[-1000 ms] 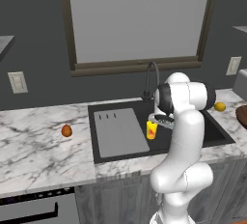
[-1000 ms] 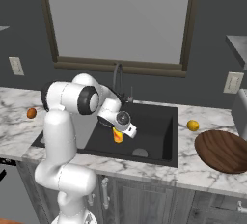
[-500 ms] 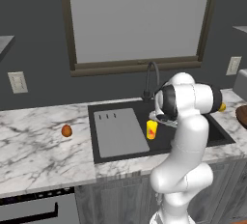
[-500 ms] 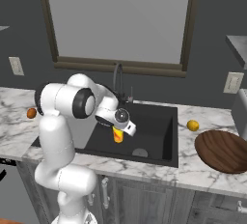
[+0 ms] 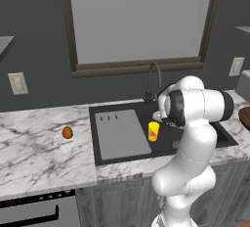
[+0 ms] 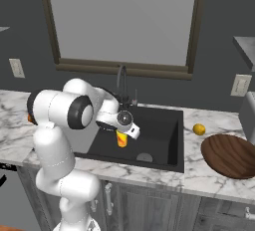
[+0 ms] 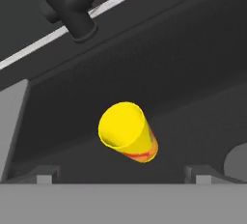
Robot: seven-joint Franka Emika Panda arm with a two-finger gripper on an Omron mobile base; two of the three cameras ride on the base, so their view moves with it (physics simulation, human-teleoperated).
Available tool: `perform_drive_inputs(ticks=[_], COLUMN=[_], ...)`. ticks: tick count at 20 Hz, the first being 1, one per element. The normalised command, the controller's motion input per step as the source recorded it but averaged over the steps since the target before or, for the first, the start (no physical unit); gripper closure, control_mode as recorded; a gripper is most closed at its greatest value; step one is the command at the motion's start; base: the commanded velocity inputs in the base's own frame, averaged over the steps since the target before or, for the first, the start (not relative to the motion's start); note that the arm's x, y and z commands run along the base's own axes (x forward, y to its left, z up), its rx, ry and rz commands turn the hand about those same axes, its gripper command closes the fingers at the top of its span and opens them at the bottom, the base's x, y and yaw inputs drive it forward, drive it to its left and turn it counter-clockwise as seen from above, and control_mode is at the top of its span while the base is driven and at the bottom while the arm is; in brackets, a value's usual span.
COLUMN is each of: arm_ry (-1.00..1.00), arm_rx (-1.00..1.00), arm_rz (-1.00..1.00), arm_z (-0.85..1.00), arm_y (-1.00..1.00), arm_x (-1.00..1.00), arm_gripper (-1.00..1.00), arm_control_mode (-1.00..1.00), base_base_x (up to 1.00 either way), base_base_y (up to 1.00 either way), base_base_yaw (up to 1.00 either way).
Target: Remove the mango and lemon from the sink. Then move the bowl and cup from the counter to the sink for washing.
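Observation:
The yellow cup (image 7: 126, 136) with its red-orange mark stands in the black sink (image 6: 162, 138), just right of the grey drainboard (image 5: 122, 134). My gripper (image 7: 123, 174) hovers over it, open, with both fingertips (image 7: 46, 174) clear of the cup (image 6: 121, 139). On the counter (image 5: 39, 157) to the left of the sink lies the mango (image 5: 67, 132). The lemon (image 6: 199, 129) and the wide brown bowl (image 6: 231, 155) rest on the counter to the right of the sink.
The dark arched faucet (image 5: 154, 77) rises behind the sink, close to my hand. A round drain (image 6: 144, 158) sits on the basin floor in front of the cup. A window frame runs along the back wall, with wall outlets (image 5: 18, 83) on either side.
My arm has shifted a little above the sink with the jaws still wide. The cup stands where it was, free of the fingers.

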Motion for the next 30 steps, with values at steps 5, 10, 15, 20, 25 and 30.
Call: perform_drive_inputs(ticks=[5,10,15,20,25,30], arm_ry=[0.08,0.14,0.13,0.08,0.03,0.0], arm_rx=[0.0,0.0,0.0,0.0,-0.01,-0.04], arm_rz=[0.03,0.1,0.13,0.14,0.13,0.1], arm_z=[0.3,0.31,0.34,0.36,0.32,0.29], arm_y=[-0.04,-0.06,-0.08,-0.1,-0.14,-0.15], arm_x=[-0.13,-0.14,-0.15,-0.16,-0.21,-0.29], arm_gripper=[-1.0,-1.0,-1.0,-1.0,-1.0,-1.0], arm_control_mode=[-1.0,-1.0,-1.0,-1.0,-1.0,-1.0], base_base_x=[0.0,0.0,0.0,0.0,0.0,0.0], base_base_y=[0.0,0.0,0.0,0.0,0.0,0.0], base_base_yaw=[0.0,0.0,0.0,0.0,0.0,0.0])
